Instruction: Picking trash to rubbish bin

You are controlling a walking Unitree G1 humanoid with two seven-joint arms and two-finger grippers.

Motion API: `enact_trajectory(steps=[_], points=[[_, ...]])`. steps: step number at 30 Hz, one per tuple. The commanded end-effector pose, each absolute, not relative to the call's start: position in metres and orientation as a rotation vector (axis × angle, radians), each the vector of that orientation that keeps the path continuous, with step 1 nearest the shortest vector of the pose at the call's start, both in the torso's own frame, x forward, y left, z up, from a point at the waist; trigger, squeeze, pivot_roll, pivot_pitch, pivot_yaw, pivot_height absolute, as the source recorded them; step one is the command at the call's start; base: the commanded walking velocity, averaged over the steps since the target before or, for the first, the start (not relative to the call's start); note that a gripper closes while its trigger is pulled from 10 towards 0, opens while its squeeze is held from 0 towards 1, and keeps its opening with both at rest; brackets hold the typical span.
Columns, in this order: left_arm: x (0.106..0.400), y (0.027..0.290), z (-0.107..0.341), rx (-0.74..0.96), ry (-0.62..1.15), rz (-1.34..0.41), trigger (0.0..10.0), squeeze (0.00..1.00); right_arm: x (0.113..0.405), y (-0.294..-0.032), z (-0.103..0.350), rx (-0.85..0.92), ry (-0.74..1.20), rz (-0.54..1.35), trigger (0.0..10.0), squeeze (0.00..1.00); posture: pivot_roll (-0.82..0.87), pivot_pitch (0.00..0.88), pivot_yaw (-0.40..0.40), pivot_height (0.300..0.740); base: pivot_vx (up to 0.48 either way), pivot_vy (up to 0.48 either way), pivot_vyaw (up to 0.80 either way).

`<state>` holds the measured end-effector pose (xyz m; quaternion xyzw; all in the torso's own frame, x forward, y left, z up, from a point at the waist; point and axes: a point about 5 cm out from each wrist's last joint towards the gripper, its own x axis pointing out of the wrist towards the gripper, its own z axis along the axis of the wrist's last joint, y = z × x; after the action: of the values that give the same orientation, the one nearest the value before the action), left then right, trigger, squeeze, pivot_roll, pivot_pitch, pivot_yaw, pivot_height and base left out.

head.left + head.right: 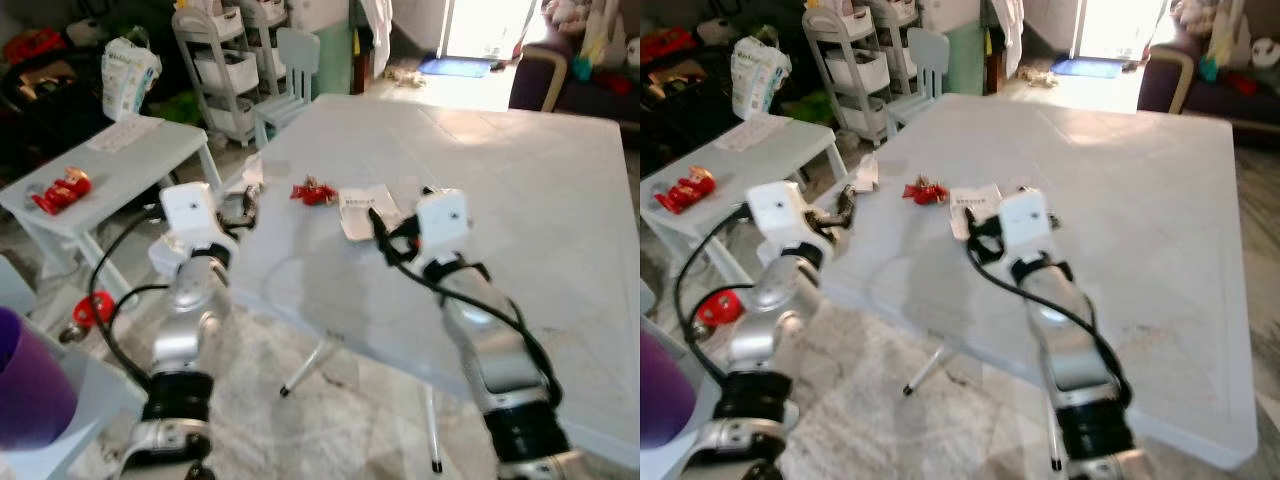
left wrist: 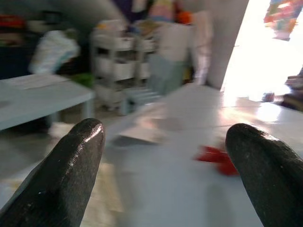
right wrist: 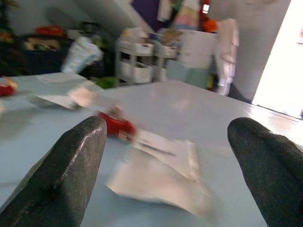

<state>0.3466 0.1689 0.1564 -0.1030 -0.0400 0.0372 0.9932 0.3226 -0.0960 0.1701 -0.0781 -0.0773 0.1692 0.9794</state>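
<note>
Both hands are hovering wide open and empty over the near left part of the counter [image 1: 520, 200]. The white wrapper [image 1: 366, 211] is lying just beyond the right hand [image 3: 165, 156], the red wrapper [image 1: 313, 192] to its left. The left hand [image 2: 165, 156] is sitting at the counter's left edge, near a paper scrap [image 1: 252, 172].

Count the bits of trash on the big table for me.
4: a red wrapper mid-table, a white packet beside it, just ahead of the right pincer, and two crumpled white scraps near the table's left edge, by the left pincer. The arms may hide more.
</note>
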Motion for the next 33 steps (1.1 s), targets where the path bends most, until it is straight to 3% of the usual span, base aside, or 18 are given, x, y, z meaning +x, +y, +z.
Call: enact_trajectory(steps=[1, 7, 23, 33], points=[[0.348, 0.166, 0.159, -0.200, -0.086, 0.071, 10.0, 0.00, 0.322, -0.099, 0.172, -0.168, -0.166, 0.340, 10.0, 0.00, -0.02, 0.000, 0.078, 0.740, 0.371, 0.000, 0.00], [0.349, 0.166, 0.159, -0.193, -0.078, 0.077, 10.0, 0.00, 0.321, -0.097, 0.173, -0.180, -0.183, 0.361, 10.0, 0.00, -0.03, 0.000, 0.079, 0.740, 0.329, 0.000, 0.15], [0.349, 0.167, 0.156, -0.180, -0.063, 0.094, 10.0, 0.00, 0.320, -0.097, 0.173, -0.180, -0.184, 0.362, 10.0, 0.00, -0.03, 0.000, 0.083, 0.740, 0.000, 0.000, 0.61], [0.354, 0.169, 0.149, -0.188, -0.011, 0.089, 10.0, 0.00, 0.320, -0.097, 0.172, -0.181, -0.177, 0.359, 10.0, 0.00, -0.03, 0.000, 0.083, 0.740, 0.000, 0.000, 0.00]])
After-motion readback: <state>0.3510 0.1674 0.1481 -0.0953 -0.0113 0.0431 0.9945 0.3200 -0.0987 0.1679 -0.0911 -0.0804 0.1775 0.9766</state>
